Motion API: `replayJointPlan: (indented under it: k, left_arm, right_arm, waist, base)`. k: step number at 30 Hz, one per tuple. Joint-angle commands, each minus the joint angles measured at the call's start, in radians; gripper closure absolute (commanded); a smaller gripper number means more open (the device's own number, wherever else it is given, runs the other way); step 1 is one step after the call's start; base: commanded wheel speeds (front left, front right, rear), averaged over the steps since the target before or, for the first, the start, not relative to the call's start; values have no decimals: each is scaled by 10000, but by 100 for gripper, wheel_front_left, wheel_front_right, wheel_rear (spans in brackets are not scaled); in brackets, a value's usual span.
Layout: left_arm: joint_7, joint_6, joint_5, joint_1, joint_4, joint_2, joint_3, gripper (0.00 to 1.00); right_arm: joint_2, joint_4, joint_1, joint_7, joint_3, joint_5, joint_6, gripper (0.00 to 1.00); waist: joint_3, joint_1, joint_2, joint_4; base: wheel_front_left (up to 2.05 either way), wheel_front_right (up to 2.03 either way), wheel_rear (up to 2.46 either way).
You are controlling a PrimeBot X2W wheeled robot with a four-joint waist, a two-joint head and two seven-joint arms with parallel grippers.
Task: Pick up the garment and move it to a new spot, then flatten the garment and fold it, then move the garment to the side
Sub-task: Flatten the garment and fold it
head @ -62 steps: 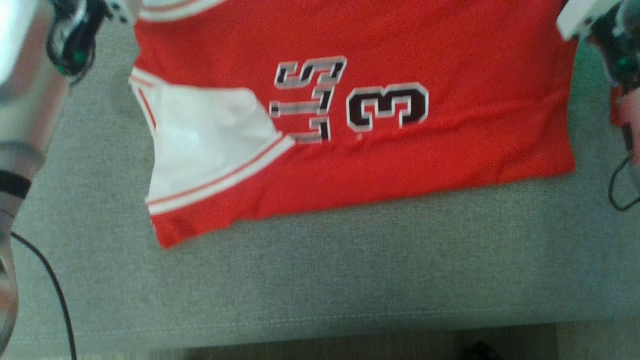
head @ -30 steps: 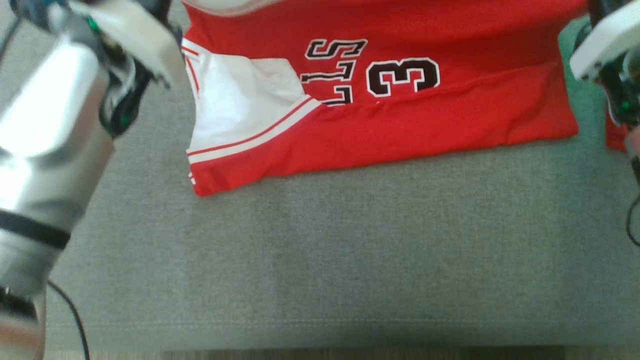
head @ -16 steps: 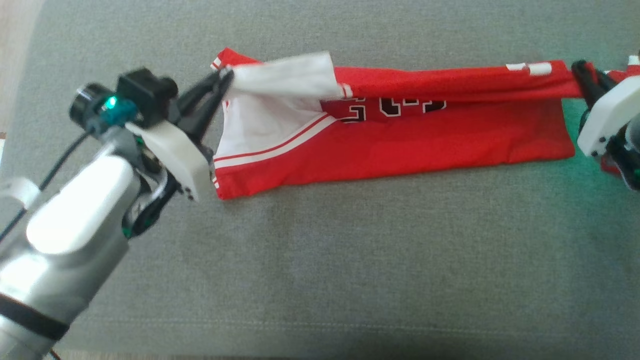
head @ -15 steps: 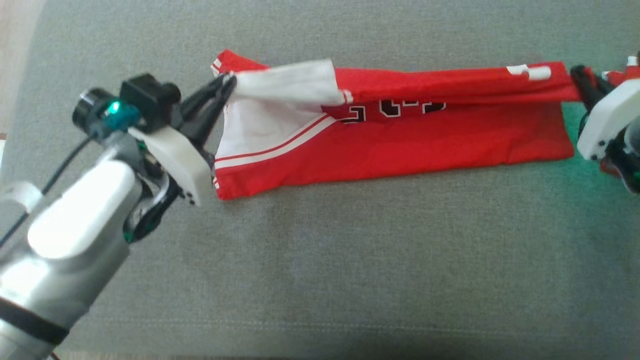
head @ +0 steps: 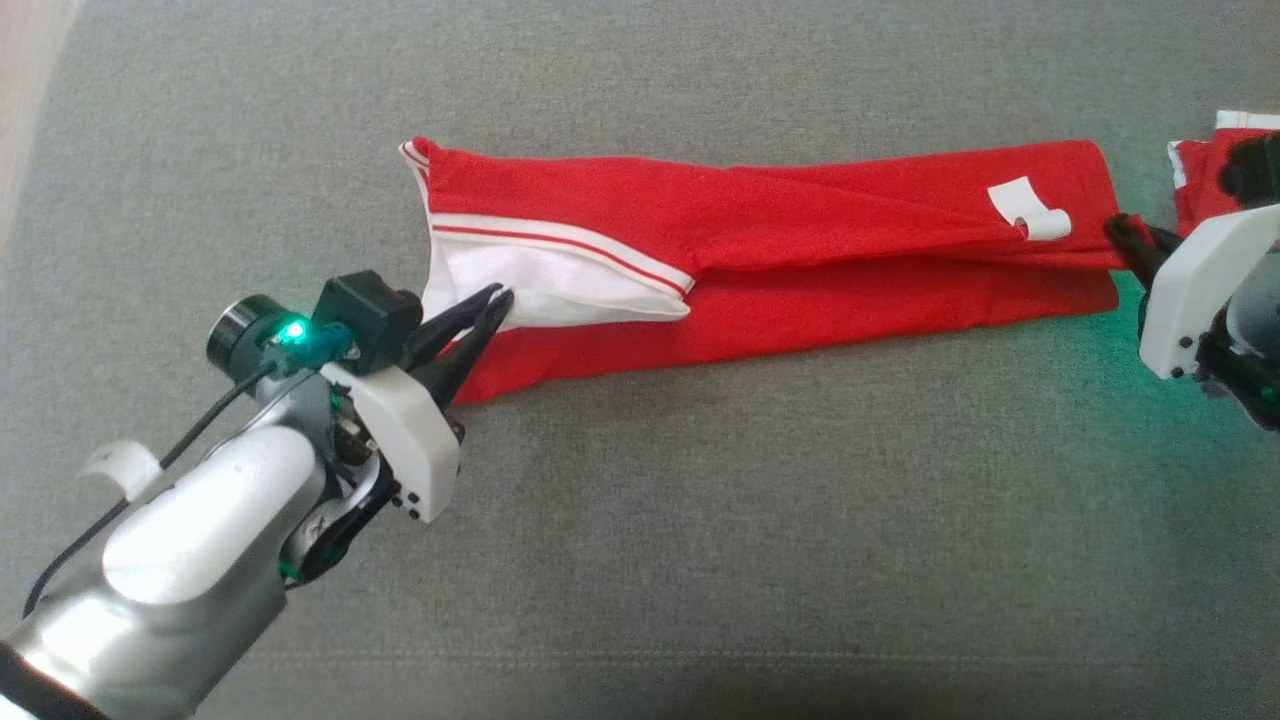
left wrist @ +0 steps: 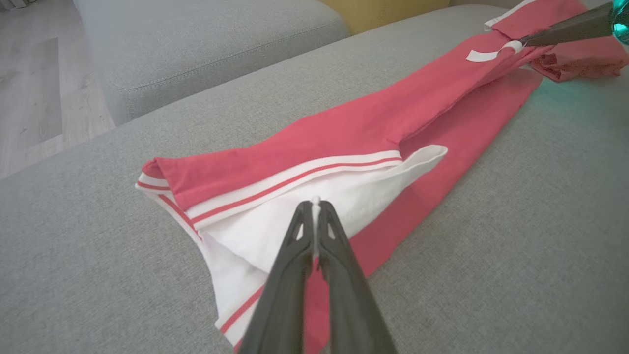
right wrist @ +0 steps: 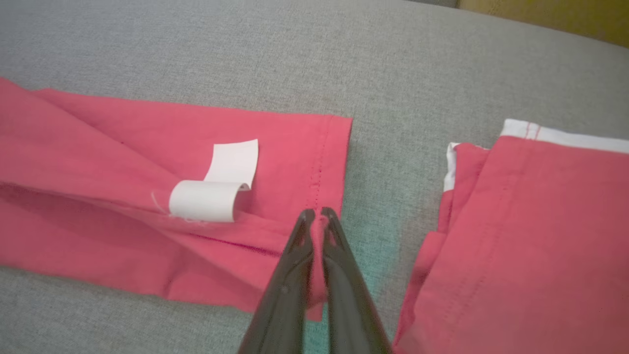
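A grey sofa cushion bears the garment, folded into a long red strip lying across it. Another red cloth lies just beside its right end. The left gripper is clamped on the white sleeve. The right gripper is clamped on the red hem, near a curled white label.

Lower half: grey cushion free; garment blocks upper mid., 2nd red cloth at upper right.
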Motion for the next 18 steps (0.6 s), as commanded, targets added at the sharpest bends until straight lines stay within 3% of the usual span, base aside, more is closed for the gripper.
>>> replayJointPlan:
  k: [1, 2, 3, 4, 10, 18]
  left_arm:
    - [-21, 143, -111, -263, -195, 352, 413, 68]
    - [-74, 211, -104, -238, -182, 327, 429, 30]
    - [-149, 278, -99, -211, -171, 300, 452, 4]
    - [-226, 349, -124, -174, -148, 264, 494, 0]
    - [-983, 929, -402, -89, 73, -22, 1082, 0]
    - [-1801, 1925, -1137, 218, -181, -876, 3168, 0]
  right_arm:
    - [-326, -290, 239, 126, -30, 145, 35, 0]
    - [-331, -341, 263, 169, -52, 194, 35, 0]
    - [-339, -385, 279, 219, -88, 241, 35, 0]
    - [-356, -435, 286, 264, -112, 258, 35, 0]
    - [-310, -778, 137, -277, -730, 212, 35, 0]
    - [240, -1358, 153, -2523, -1901, -340, 35, 0]
  waist:
    - [-13, 1, -1, -25]
    - [-24, 1, -1, -35]
    - [-36, 1, -1, -46]
    - [-50, 1, -1, -54]
    - [-177, 1, -1, -79]
    - [-326, 1, -1, -50]
  base:
    - [0, 0, 0]
    - [0, 0, 0]
    - [0, 0, 0]
    - [0, 0, 0]
    - [0, 0, 0]
    - [0, 0, 0]
